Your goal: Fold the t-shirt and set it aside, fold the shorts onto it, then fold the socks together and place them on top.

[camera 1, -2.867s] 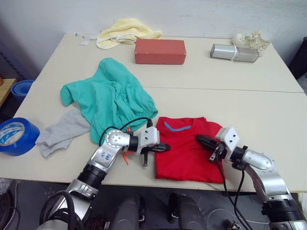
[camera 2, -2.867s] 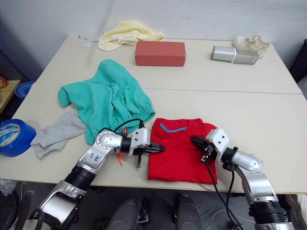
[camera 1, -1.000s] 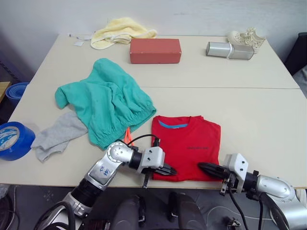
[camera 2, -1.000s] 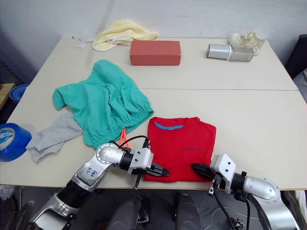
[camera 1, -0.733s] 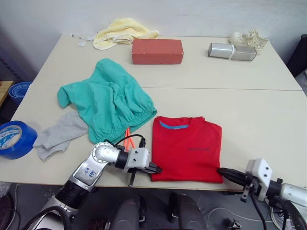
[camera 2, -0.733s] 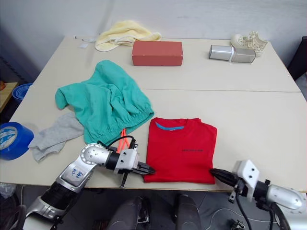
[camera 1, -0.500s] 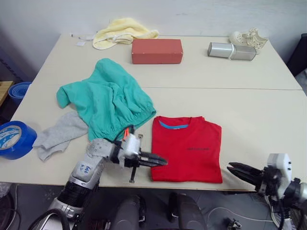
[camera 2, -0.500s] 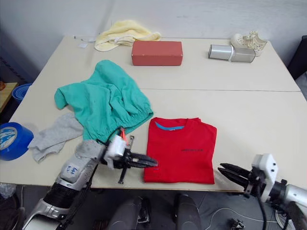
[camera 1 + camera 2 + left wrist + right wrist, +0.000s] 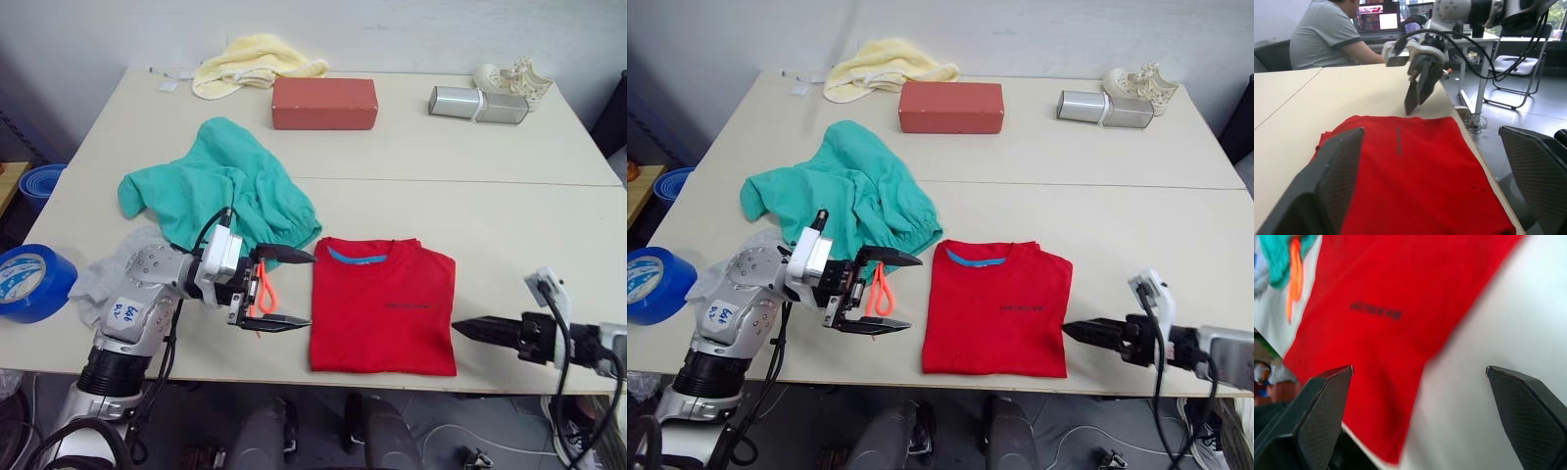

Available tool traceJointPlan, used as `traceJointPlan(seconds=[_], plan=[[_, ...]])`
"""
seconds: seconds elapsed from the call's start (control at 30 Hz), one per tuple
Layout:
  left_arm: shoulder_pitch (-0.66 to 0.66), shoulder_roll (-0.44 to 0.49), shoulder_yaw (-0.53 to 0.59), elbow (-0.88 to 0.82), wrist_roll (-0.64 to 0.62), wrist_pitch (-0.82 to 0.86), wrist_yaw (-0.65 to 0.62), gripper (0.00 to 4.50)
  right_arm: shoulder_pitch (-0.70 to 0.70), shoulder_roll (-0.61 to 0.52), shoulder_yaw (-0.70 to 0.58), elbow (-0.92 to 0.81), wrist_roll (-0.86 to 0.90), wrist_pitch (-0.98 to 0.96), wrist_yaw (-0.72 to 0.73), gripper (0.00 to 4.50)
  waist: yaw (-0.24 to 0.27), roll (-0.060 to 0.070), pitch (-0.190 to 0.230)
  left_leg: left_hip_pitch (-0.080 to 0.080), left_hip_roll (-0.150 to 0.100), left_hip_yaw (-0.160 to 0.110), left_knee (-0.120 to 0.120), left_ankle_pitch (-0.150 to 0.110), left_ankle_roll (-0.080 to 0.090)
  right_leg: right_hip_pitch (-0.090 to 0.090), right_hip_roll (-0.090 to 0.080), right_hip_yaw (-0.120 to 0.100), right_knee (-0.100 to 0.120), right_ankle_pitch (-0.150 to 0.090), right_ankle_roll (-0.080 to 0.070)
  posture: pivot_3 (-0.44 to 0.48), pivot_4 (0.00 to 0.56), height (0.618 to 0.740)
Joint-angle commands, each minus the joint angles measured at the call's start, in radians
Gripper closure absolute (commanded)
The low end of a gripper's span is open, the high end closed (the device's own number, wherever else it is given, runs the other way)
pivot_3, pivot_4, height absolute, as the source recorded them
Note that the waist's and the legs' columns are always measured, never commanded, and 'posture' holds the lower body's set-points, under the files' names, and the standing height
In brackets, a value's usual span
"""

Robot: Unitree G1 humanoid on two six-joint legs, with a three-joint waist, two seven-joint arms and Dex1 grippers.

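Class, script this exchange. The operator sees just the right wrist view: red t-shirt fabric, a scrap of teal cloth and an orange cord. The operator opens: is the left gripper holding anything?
Observer: No. The left gripper is open and empty, beside the left edge of the bright red cotton t-shirt, close to the neon orange drawstring.
Operator: Are the shorts folded yet?
Observer: No. The teal-green soft fabric shorts lie crumpled to the t-shirt's left.
Operator: And the socks?
Observer: The light grey knit socks lie further left, unfolded, near a blue tape roll.
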Motion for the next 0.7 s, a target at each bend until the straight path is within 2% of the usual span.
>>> traceJointPlan(seconds=[0.03,0.27,0.3,0.37,0.47,0.6,0.7], plan=[[0.012,0.011,0.017,-0.066,-0.034,0.013,-0.010,0.02,-0.047,0.052,0.078,0.008,-0.033,0.050,-0.043,0.00,-0.004,-0.003,-0.002,0.000,0.000,0.000,0.000,0.000,0.000,0.000,0.000,0.000,0.000,0.000,0.000,0.000,0.150,0.740],[0.038,0.024,0.035,-0.094,-0.021,0.006,0.002,0.02,-0.155,0.115,0.230,-0.016,-0.080,0.120,-0.034,0.00,-0.030,-0.010,-0.005,0.002,0.001,0.000,-0.002,-0.001,-0.004,0.001,0.001,0.000,0.000,0.000,0.000,0.000,0.150,0.740],[0.039,0.025,0.038,-0.092,-0.017,0.004,0.007,0.00,-0.167,0.131,0.251,-0.021,-0.088,0.128,-0.034,0.39,-0.032,-0.010,-0.005,0.002,0.002,0.000,-0.002,-0.001,-0.005,0.001,0.002,0.000,0.000,0.000,0.000,0.000,0.150,0.740],[0.052,0.030,0.040,-0.098,-0.016,0.003,0.010,0.00,-0.191,0.168,0.273,-0.027,-0.101,0.138,-0.045,0.79,-0.038,-0.010,-0.005,0.003,0.002,0.000,-0.002,-0.001,-0.006,0.001,0.002,0.000,0.001,0.000,0.000,0.000,0.150,0.740],[0.060,0.032,0.034,-0.104,-0.013,0.004,0.013,0.00,-0.212,0.207,0.274,-0.012,-0.143,0.129,-0.074,1.89,-0.043,-0.010,-0.005,0.002,0.002,0.000,-0.003,0.000,-0.006,0.001,0.002,0.000,0.001,-0.001,-0.001,0.000,0.150,0.740],[0.055,0.028,0.029,-0.102,-0.008,0.003,0.017,0.00,-0.204,0.190,0.247,-0.003,-0.192,0.089,-0.064,3.30,-0.043,-0.010,-0.005,0.002,0.002,0.000,-0.003,-0.001,-0.006,0.001,0.002,0.000,0.000,-0.001,-0.001,0.000,0.150,0.740],[0.057,0.024,0.026,-0.093,-0.002,-0.004,0.015,0.00,-0.176,0.159,0.172,-0.011,-0.196,0.069,-0.053,4.33,-0.041,-0.010,-0.005,0.002,0.002,0.000,-0.003,-0.002,-0.009,0.000,0.002,0.000,0.000,-0.001,-0.001,0.000,0.150,0.740]])
